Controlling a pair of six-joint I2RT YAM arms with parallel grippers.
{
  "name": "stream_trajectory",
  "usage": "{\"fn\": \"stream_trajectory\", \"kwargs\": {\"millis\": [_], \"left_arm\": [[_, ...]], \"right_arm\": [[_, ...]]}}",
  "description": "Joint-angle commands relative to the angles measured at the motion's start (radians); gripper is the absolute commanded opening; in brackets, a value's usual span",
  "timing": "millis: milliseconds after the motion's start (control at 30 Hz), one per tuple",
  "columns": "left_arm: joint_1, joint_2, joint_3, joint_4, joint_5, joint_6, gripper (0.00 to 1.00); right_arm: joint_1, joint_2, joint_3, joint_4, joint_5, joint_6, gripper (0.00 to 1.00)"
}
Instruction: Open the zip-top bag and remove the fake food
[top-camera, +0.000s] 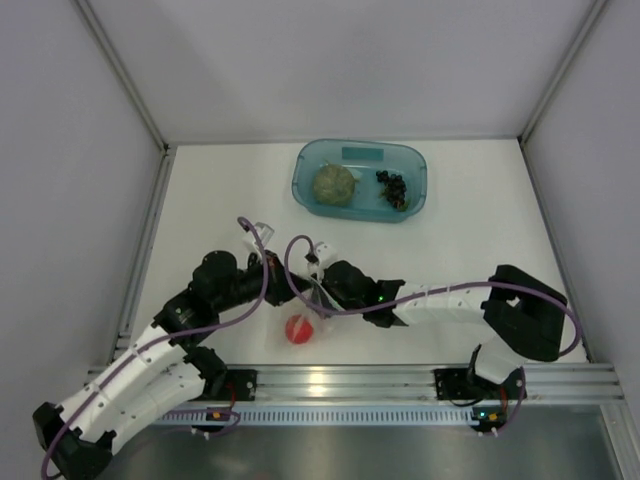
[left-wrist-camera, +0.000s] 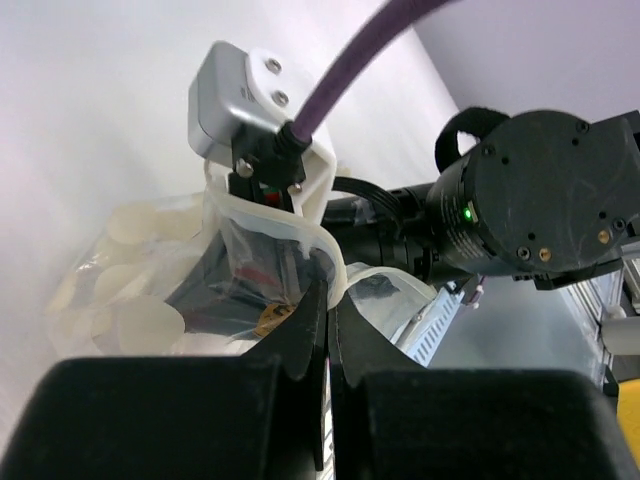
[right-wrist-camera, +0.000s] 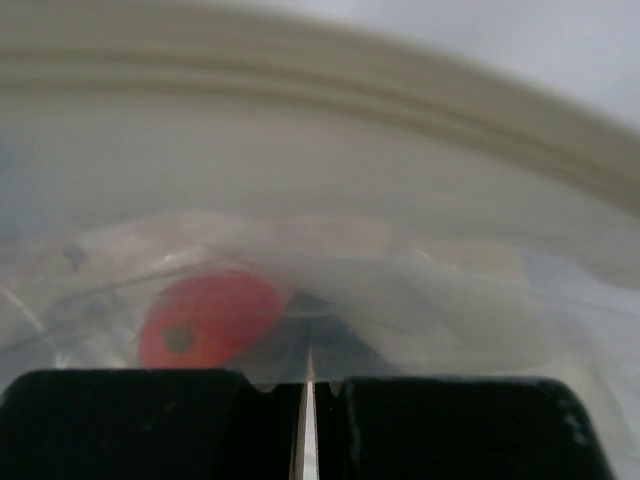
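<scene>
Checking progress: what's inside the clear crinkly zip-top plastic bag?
A red round toy fruit shows through the clear plastic bag. Upper part hidden under left gripper and right gripper.

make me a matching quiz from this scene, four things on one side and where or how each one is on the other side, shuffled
Things:
1. red fruit
2. green leafy ball
3. grape bunch
4. left gripper

Places or states:
a. in the left part of the teal tray
b. shut on the edge of the zip-top bag
c. inside the zip-top bag
d. in the right part of the teal tray

Pairs: 1-c, 2-a, 3-d, 4-b
</scene>
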Motion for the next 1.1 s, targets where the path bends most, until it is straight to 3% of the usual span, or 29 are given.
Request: {"fn": "stream_trajectory", "kwargs": {"millis": [0,233,467,600,733,833,1067], "left_arm": [[-0.003,0.065,0.066,0.198,0.052,0.010,0.00],[-0.003,0.265,0.121,0.399,0.205,0.046,0.00],[-0.001,0.435,0.173,0.461,0.403,0.132,0.00],[-0.001,0.468,0.239,0.432,0.400,0.163,0.00],[-0.001,0.481,0.310,0.387,0.362,0.198,0.00],[-0.001,0.506,0.272,0.375,0.349,0.215,0.00],[-0.001,0.518,0.149,0.376,0.282,0.227,0.00]], "right_arm": [[-0.016,-0.109,-0.012,-0.143,0.129,-0.061,0.00],[-0.104,-0.295,0.018,-0.634,0.563,0.024,0.00],[-0.207,-0.404,0.040,-0.936,0.768,0.120,0.00],[-0.207,-0.413,0.037,-0.975,0.766,0.132,0.00],[-0.207,-0.474,-0.021,-0.808,0.494,0.043,0.00],[-0.205,-0.510,-0.061,-0.686,0.350,0.035,0.02],[-0.202,-0.498,-0.071,-0.589,0.273,0.031,0.09]]}}
